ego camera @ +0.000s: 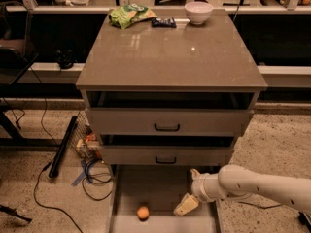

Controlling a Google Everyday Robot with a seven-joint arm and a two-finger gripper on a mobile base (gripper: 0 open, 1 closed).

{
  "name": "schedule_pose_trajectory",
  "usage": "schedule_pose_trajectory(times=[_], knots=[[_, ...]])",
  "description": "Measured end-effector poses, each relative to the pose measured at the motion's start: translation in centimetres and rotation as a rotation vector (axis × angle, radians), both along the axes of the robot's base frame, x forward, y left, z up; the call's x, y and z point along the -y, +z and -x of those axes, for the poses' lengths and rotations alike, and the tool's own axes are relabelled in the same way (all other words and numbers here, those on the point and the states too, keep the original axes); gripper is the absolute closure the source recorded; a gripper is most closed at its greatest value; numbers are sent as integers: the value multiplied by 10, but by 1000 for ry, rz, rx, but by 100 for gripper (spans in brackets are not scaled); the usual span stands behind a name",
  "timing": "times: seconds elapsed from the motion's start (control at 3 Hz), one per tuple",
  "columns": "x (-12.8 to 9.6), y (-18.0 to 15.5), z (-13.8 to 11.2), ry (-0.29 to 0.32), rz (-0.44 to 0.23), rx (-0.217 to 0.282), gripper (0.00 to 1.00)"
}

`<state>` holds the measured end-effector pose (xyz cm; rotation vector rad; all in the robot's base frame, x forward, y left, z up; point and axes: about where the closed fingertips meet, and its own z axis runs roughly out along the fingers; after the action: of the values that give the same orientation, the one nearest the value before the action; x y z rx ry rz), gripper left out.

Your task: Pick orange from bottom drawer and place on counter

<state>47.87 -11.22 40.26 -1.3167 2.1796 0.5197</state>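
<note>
Camera view, single frame.

Counts: one orange [143,212], one gripper [190,189], three drawers, one counter [170,52].

The orange lies on the floor of the bottom drawer [150,183], near the lower edge of the frame and a little left of centre. The drawer is pulled out. Nothing touches the fruit.

The gripper hangs over the right part of the same drawer, right of the orange and apart from it. The pale arm comes in from the lower right. I read the two fingers as spread, one tip up near the middle drawer [165,155] and the other down toward the drawer floor, with nothing between them.

The top drawer [167,122] and the middle drawer each carry one dark handle, and both stand slightly out.

At the counter's far edge: one white bowl [198,12], one green bag [131,14], one dark packet [163,22].

On the floor at the left: a black bar [63,147] and loose cables [92,174]. Nothing lies between gripper and orange.
</note>
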Motion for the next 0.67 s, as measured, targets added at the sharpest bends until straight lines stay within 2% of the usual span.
schedule_pose_trajectory(times=[0.33, 0.67], knots=[[0, 1, 1, 4, 0, -2, 0], [-11, -21, 2, 34, -10, -7, 0]])
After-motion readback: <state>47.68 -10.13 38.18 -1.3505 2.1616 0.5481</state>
